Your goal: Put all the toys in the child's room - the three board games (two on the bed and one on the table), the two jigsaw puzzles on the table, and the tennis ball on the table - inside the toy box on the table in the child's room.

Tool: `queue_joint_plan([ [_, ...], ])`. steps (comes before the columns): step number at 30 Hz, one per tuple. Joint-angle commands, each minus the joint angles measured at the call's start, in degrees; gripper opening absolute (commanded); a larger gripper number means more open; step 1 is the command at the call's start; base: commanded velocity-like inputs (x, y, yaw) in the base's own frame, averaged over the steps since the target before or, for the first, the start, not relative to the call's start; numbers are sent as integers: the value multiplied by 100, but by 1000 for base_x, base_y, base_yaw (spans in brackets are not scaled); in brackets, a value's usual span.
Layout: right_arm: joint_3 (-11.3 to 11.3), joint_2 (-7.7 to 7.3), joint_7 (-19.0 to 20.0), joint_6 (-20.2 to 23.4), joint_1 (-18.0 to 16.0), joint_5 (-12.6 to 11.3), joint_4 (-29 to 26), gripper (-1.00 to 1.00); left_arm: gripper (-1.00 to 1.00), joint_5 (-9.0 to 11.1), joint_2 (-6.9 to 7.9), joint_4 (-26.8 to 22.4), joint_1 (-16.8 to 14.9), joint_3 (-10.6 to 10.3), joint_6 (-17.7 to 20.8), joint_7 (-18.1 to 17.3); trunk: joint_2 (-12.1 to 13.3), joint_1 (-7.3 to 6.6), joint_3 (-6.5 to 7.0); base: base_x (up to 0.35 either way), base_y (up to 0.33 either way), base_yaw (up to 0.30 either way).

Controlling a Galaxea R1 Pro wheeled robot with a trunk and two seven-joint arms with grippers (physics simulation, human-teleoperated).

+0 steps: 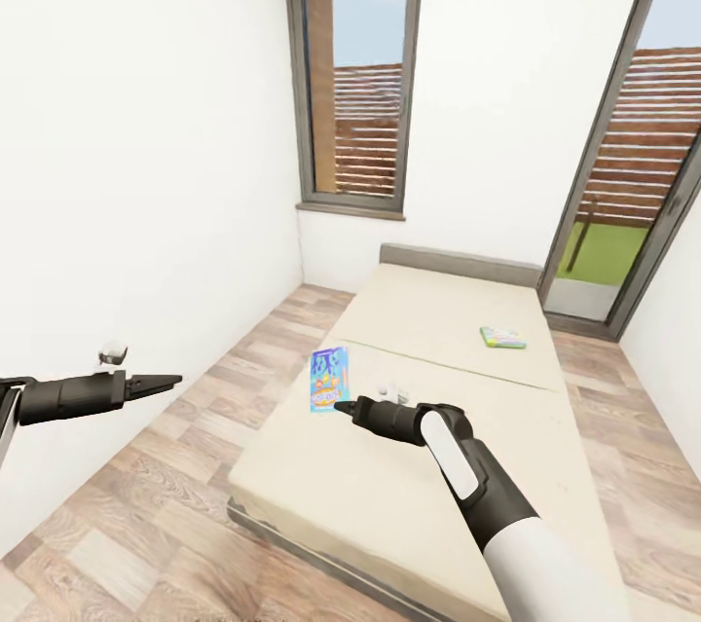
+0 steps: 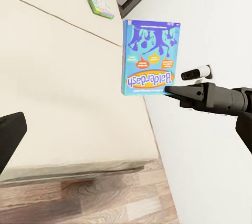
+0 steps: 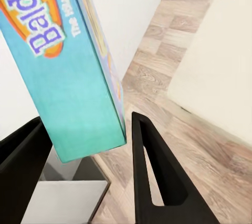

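From the head view, the right tool (image 1: 341,405) is stretched out over the near left part of the bed (image 1: 409,476), its tips at the lower edge of a blue board game (image 1: 328,380) that stands upright rather than lying flat on the mattress. A second, greenish board game (image 1: 502,338) lies flat further up the bed, well apart from the first and near the far right side. The left tool (image 1: 170,380) hangs over the wood floor (image 1: 146,525) beside the bed, with nothing at its narrow tips. In the left wrist view, the blue box (image 2: 151,57) reads "Balderdash" and is clear of the mattress (image 2: 58,103), pinched at its bottom edge by the right tool (image 2: 170,91); the greenish box (image 2: 101,6) rests on the bed beyond. Whether the left tool is open or closed I cannot tell from these views. In the right wrist view, the box's lower corner (image 3: 73,77) sits between the two dark fingers (image 3: 152,171), so the right tool appears to be gripping the game by one thin edge. I judge the step to be the pick-up of the first bed game. Next comes carrying it to the toy box, which calls for a steady grip, since a hold on one edge could let the box swing or slip.
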Motion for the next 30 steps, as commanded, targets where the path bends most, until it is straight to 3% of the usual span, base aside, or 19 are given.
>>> queue_joint_plan([
  [1, -6, 1, 26, 21, -4, 3, -4, -100, 100, -59, -2, -4, -7, 8, 60, -51, -13, 4, -9, 0, 0, 273],
  [25, -2, 1, 26, 14, -5, 12, -4, -100, 100, -47, -11, -6, -7, -1, 51, -41, -13, 4, 61, 0, 0, 275],
  [30, 109, 1, 24, 0, -6, 14, -4, -100, 100, -47, -49, -6, -7, -1, 51, -35, -13, 4, 67, 0, 0, 280],
])
